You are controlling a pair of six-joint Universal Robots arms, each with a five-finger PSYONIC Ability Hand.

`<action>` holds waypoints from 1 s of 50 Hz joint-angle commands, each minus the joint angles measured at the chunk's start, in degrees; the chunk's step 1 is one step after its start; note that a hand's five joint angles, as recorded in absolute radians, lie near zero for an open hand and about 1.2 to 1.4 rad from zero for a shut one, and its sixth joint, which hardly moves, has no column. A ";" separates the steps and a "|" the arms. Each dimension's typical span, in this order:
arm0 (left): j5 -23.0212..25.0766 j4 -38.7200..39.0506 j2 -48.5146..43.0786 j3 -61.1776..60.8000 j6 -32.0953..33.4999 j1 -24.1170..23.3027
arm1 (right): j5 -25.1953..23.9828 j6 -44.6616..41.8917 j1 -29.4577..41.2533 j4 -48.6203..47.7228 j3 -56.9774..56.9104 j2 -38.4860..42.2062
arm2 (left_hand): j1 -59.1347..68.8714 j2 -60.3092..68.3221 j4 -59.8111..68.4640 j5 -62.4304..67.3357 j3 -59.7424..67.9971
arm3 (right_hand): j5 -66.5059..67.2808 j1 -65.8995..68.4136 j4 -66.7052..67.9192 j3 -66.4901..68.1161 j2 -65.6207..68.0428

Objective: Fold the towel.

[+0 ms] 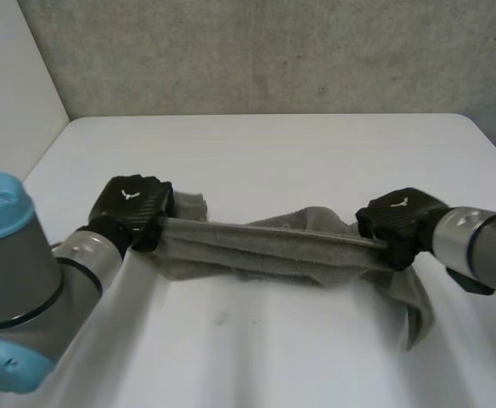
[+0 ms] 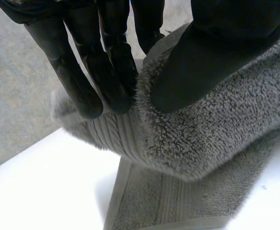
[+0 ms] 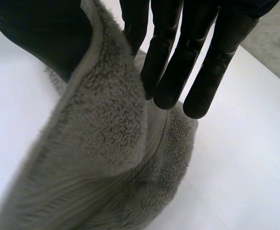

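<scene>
— Grey towel (image 1: 265,251) strung betw. left hand (image 1: 133,208) & right hand (image 1: 397,223), each end pinched thumb vs fingers, sagging onto table (image 1: 256,161).
— I'd carry it taut, level, edges matched.

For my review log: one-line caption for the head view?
The left hand and right hand pinch opposite ends of a grey towel, stretched between them over the white table.

White table (image 1: 273,153) across mid and lower frame; grey towel (image 1: 265,255) lower centre, its lower folds resting on it.
</scene>
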 commanded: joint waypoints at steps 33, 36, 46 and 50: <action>-0.48 26.83 -3.58 10.38 14.15 2.15 | 0.65 -1.79 5.20 -37.71 -2.60 4.14 | 12.21 10.27 10.24 11.76 10.38 | 13.71 26.54 11.88 12.34 12.49; -0.13 29.64 -6.12 3.69 14.24 2.15 | -0.06 -1.45 5.11 -37.35 1.46 7.39 | 12.21 10.27 10.24 11.76 10.38 | 13.71 26.54 11.88 12.34 12.49; -0.04 32.20 -17.56 -3.37 19.07 2.07 | 0.47 -1.09 5.02 -35.50 4.64 16.98 | 12.21 10.27 10.24 11.76 10.38 | 13.71 26.54 11.88 12.34 12.49; -0.04 32.20 -14.33 -5.04 22.23 2.24 | 0.47 2.14 4.58 -32.87 4.72 15.85 | 12.21 10.27 10.24 11.76 10.38 | 7.77 20.60 5.94 6.40 6.56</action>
